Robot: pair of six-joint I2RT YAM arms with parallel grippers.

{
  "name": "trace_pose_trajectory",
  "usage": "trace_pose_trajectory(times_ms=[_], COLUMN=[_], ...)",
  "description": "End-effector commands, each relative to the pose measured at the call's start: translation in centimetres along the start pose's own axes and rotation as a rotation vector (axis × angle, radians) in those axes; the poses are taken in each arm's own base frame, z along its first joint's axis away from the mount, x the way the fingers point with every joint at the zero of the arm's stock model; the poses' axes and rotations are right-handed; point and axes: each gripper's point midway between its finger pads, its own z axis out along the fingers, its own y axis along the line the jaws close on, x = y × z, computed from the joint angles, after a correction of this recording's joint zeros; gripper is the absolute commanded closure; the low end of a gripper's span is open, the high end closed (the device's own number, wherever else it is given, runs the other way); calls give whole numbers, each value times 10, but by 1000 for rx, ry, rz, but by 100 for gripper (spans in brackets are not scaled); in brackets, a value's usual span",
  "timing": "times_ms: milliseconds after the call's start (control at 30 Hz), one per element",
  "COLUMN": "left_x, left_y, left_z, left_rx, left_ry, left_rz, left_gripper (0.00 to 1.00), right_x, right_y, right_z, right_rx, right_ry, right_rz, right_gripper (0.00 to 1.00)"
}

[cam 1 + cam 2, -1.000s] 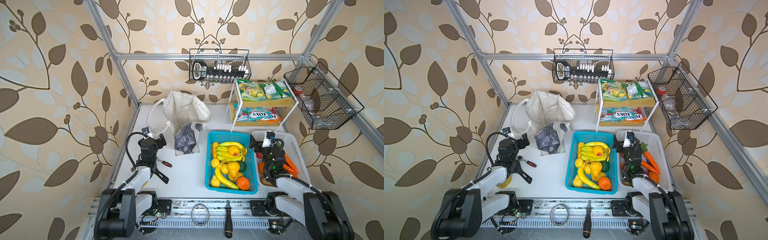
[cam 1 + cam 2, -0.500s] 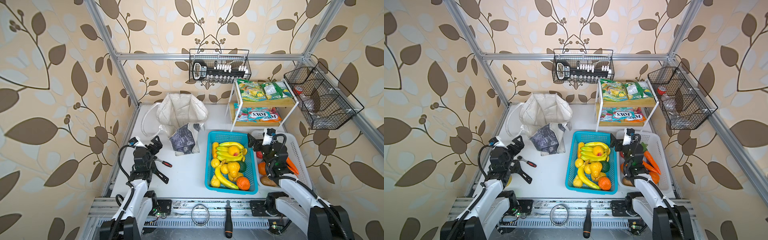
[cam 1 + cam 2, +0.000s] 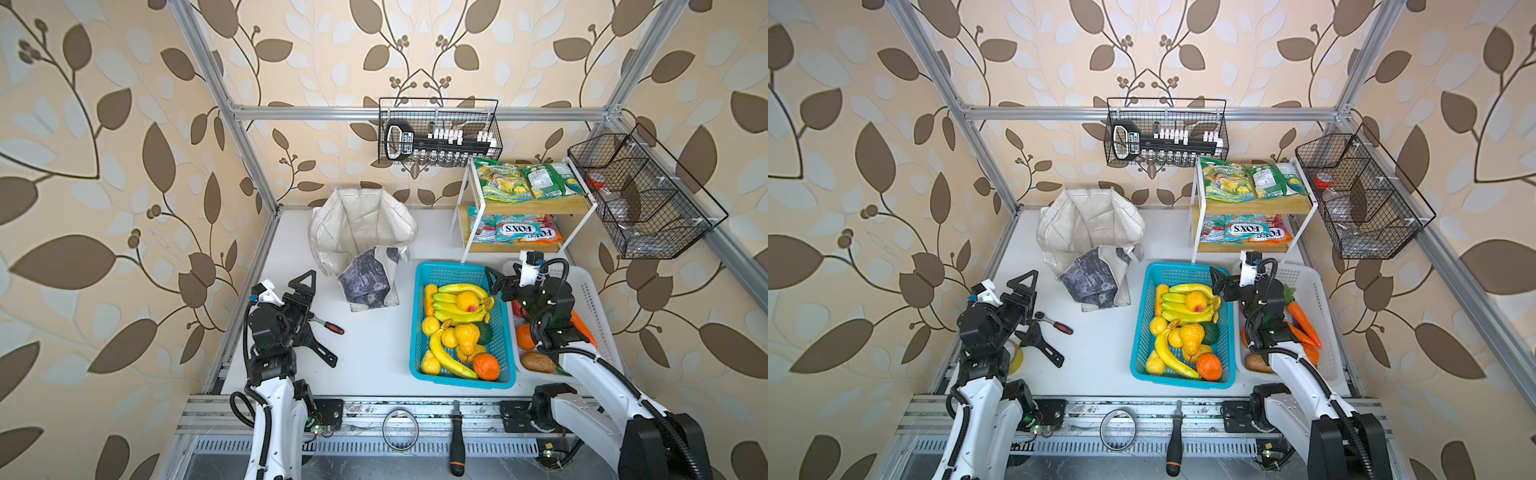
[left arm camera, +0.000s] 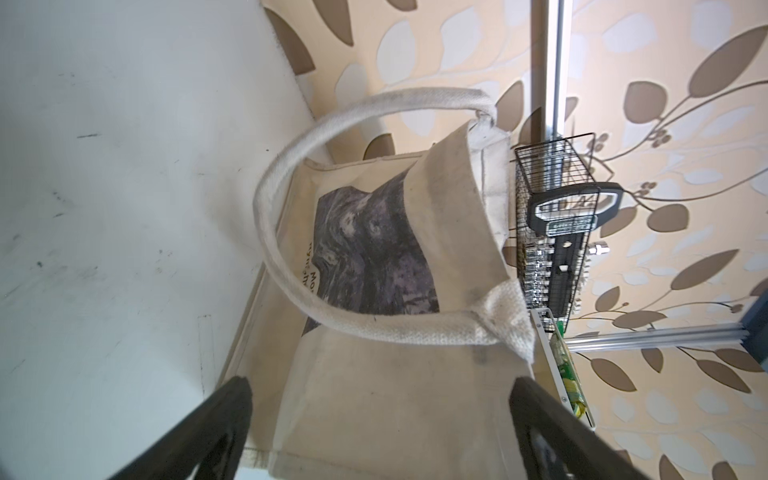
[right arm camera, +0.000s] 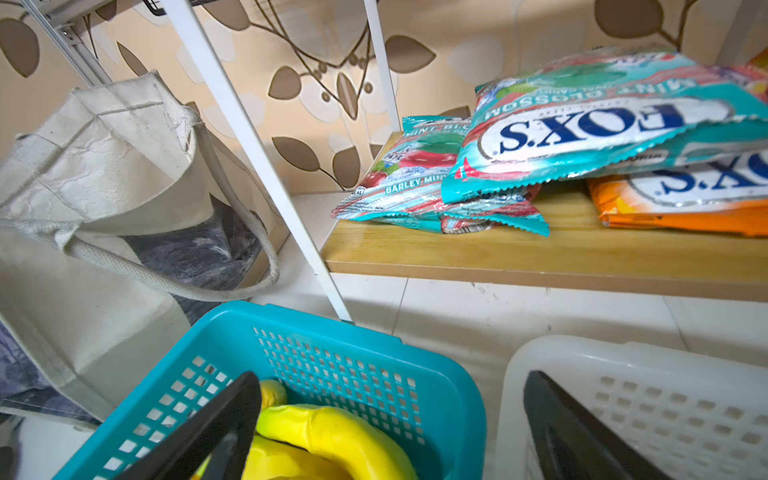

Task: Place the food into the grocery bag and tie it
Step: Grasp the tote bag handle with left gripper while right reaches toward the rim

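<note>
L tool [image 4: 380, 390] nr the desk's [image 3: 374, 353] front-left corner: fingers [image 4: 216, 424] spread wide, nothing in them, aimed at the grocery bag [image 3: 361, 245]. R tool [image 5: 392, 380] likewise wide apart & empty, over the rims where blue basket [image 3: 453, 274] meets white basket [image 3: 598, 299], front-right. No food bagged yet: small yellow fruits [image 3: 430, 325] in blue basket w/ bananas [image 3: 457, 309]; carrot [image 3: 1304, 322] in white basket; green-yellow snack packets [image 3: 528, 180] on top shelf of the rack [image 3: 536, 205], back-right corner. Bag stands nr back edge, left of rack, slumped.

Risks, my read: few at the bag top, the mouth stands wide open, so anything dropped can go in without a tool opening it first. Strap handle [image 4: 266, 224] arches loose; a finger could snag it & tip the bag. R tool faces FOX'S packets [image 5: 602, 124] on lower shelf; wrong pick is easy.

Views: L wrist shows strap + printed panel [image 4: 374, 249] close, not the wrench [image 3: 328, 326] on desk beside L tool; top views show it. R wrist shows neither carrot nor green packets; top views do.
</note>
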Motion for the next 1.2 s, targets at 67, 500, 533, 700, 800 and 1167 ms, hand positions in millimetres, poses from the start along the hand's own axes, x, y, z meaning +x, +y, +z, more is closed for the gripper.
trace_pose_trajectory(times_ms=[67, 500, 533, 700, 800, 1167], left_x=[-28, -25, -23, -24, -19, -2], left_y=[-65, -69, -67, -60, -59, -90], left_z=[2, 69, 71, 77, 84, 61], left_rx=[-19, -234, -255, -297, -281, -198], left_ry=[23, 156, 152, 160, 195, 286], left_rz=[175, 399, 426, 505, 500, 519], left_gripper=[1, 6, 9, 35, 54, 100], right_x=[-29, -60, -61, -59, -56, -61], right_y=[43, 165, 172, 190, 193, 196], right_z=[-2, -11, -10, -5, -1, 4], right_rx=[-122, -307, -317, -352, -362, -339], right_ry=[2, -30, -23, -2, 9, 49], right_rz=[34, -149, -154, -140, -130, -39], right_gripper=[0, 0, 0, 0, 0, 0])
